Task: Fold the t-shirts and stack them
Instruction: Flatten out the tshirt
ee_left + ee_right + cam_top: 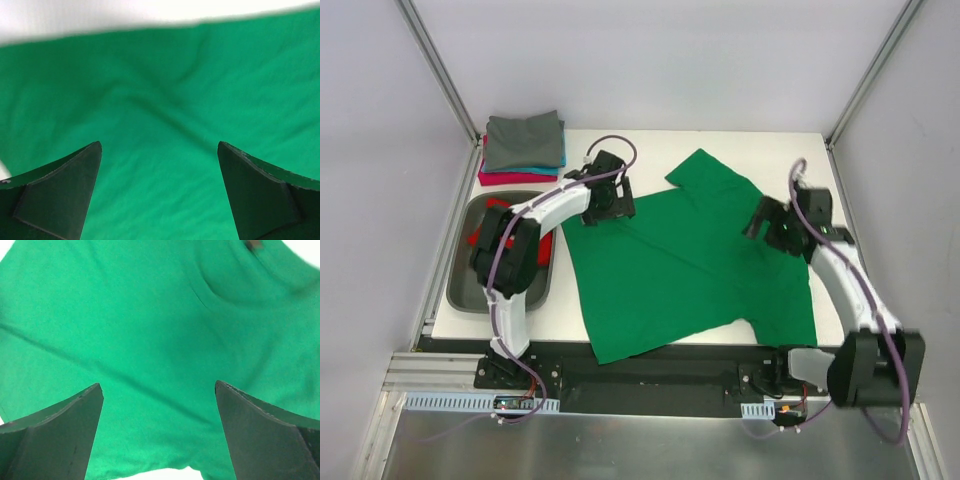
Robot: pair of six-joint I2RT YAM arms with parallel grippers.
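A green shirt (690, 260) lay spread flat across the table (790, 150). The left gripper (607, 203) hung over the green shirt's far-left edge, jaws spread wide and holding nothing. The right gripper (772, 228) hung over its right side, likewise wide apart and empty. Left of the green shirt sat a tray (460, 295) holding a red shirt (477, 238). Farther back on that side sat a folded stack (523, 148), grey on top.
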